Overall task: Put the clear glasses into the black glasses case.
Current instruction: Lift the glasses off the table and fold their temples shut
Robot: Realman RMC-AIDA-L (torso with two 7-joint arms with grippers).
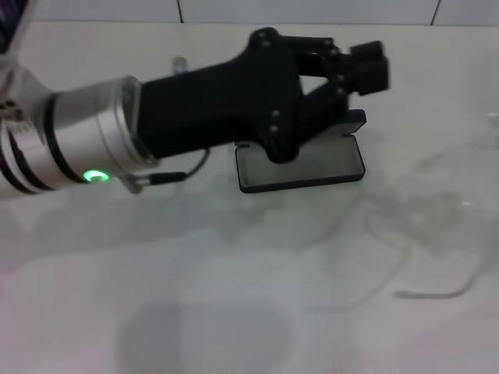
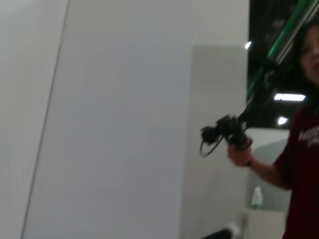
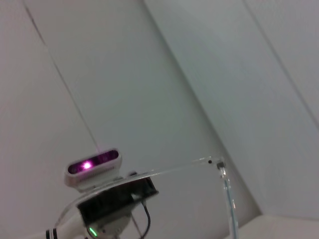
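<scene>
The white worktop (image 1: 195,312) fills the head view, backed by a tiled wall. Across its far left half reaches the left arm, silver at the wrist with a green light, ending in the black left end effector (image 1: 355,86). Its fingers are nearly shut, most likely with something between them; they are high above the worktop, well clear of the case.

The black glasses case (image 1: 304,167) lies open on the worktop near the middle, an oblong tray with rounded corners and a grey lining, partly hidden behind the end effector.

The clear glasses (image 1: 425,214) are held above the worktop by the right end effector, to the right of the case and nearer the robot, apart from both case and left end effector. They are almost lost against the white surface: a faint wraparound lens, with one thin curved arm (image 1: 437,293) sweeping toward the near left.

The right end effector is out of sight; the right wrist view shows the clear glasses (image 3: 219,169) as a thin transparent edge close to its lens, against wall and the left arm's wrist camera (image 3: 93,167).
</scene>
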